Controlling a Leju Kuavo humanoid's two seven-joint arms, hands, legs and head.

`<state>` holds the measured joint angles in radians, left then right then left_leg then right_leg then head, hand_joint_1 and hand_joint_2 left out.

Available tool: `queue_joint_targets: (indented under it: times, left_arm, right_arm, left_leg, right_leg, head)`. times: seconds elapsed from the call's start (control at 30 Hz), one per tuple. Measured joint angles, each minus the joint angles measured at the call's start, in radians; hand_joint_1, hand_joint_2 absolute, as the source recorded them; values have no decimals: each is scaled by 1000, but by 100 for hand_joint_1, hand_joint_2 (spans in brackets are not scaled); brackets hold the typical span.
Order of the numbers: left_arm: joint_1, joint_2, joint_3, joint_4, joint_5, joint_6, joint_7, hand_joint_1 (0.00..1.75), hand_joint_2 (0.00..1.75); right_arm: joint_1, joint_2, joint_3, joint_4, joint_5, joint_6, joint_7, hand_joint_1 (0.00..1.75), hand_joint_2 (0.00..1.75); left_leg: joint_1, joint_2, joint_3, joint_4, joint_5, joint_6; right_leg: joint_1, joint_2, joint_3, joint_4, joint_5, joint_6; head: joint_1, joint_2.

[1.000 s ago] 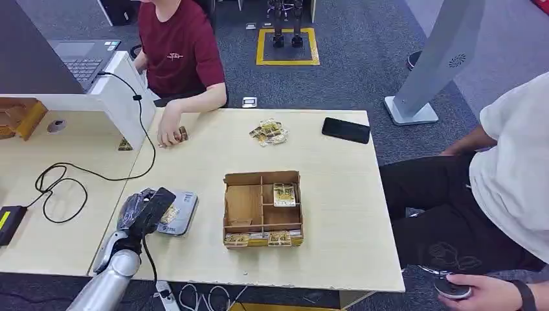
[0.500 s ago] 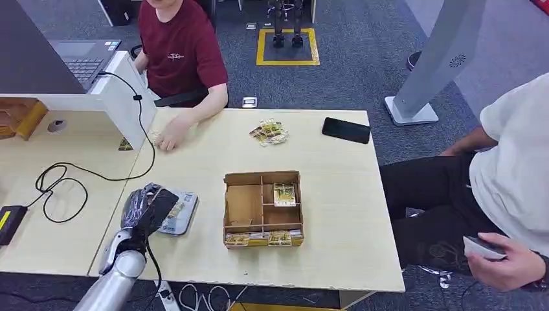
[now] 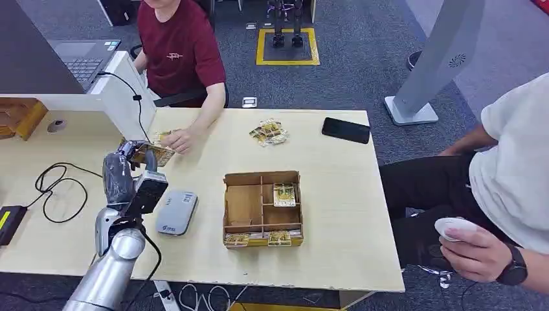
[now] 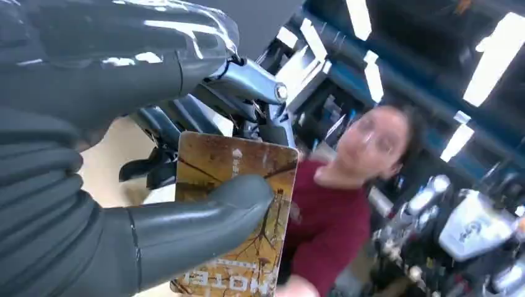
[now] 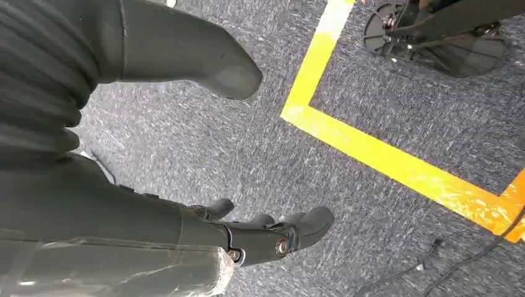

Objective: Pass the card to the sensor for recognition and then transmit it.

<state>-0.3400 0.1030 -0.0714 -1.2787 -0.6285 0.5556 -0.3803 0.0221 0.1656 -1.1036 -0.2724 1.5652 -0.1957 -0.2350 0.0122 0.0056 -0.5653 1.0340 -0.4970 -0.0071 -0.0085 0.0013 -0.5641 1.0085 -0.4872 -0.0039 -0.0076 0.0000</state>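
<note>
My left hand (image 3: 133,176) is raised above the table, pinching a brown-and-gold card (image 3: 154,153) between thumb and fingers. The card (image 4: 238,210) shows close up in the left wrist view, under the thumb (image 4: 192,229). A person's hand (image 3: 179,139) in a dark red shirt reaches to the card's far end. The grey sensor (image 3: 177,212) lies flat on the table below my hand. My right hand (image 5: 204,148) hangs over grey carpet with its fingers apart and nothing in it.
A cardboard divider box (image 3: 263,208) with cards stands mid-table. Loose cards (image 3: 268,132) and a black phone (image 3: 346,129) lie at the far side. A black cable (image 3: 58,178) loops on the left table. Another person sits at the right holding a white object (image 3: 455,227).
My left hand has lifted off the sensor and carried the card up and away, toward the seated person, whose hand has moved to meet it. The sensor is now uncovered.
</note>
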Motion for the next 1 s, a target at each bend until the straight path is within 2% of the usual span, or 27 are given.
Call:
queue_joint_targets:
  times: [0.07,0.1,0.17,0.23,0.3,0.43,0.67,0.97,1.0]
  left_arm:
    - [-16,14,-14,5,-168,93,20,175,175]
    - [-28,20,-15,10,-234,111,23,175,175]
    - [-45,27,-13,24,-333,114,15,175,175]
    - [-59,27,11,37,-432,115,-21,175,175]
    - [-68,21,46,45,-495,115,-53,175,175]
    - [-81,-3,122,55,-587,115,-74,175,175]
    - [-97,-30,189,79,-601,115,-90,175,175]
    - [-103,-52,203,99,-565,115,-101,175,175]
    - [-104,-53,203,103,-557,115,-101,0,175]
  right_arm:
    - [-1,-3,18,5,0,-3,0,0,175]
    - [-3,-6,26,8,0,-5,0,0,175]
    - [-6,-11,37,15,0,-8,0,0,175]
    - [-8,-16,50,22,0,-11,0,0,175]
    - [-9,-21,59,28,0,-14,0,0,175]
    - [-11,-26,72,38,0,-14,0,0,175]
    - [-14,-27,80,50,0,-20,0,0,175]
    - [-15,-29,80,56,-1,-19,0,0,175]
    - [-15,-29,80,56,-2,-19,0,0,175]
  left_leg:
    - [0,0,0,0,0,0]
    - [0,0,0,0,0,0]
    - [0,0,0,0,0,0]
    - [0,0,0,0,0,0]
    - [0,0,0,0,0,0]
    - [0,0,0,0,0,0]
    - [0,0,0,0,0,0]
    - [0,0,0,0,0,0]
    - [0,0,0,0,0,0]
  right_leg:
    - [0,0,0,0,0,0]
    - [0,0,0,0,0,0]
    - [0,0,0,0,0,0]
    - [0,0,0,0,0,0]
    - [0,0,0,0,0,0]
    - [0,0,0,0,0,0]
    - [0,0,0,0,0,0]
    - [0,0,0,0,0,0]
    - [0,0,0,0,0,0]
  head:
    - [0,0]
    - [-1,0]
    - [0,0]
    - [0,0]
    - [0,0]
    - [0,0]
    - [0,0]
    - [0,0]
    - [0,0]
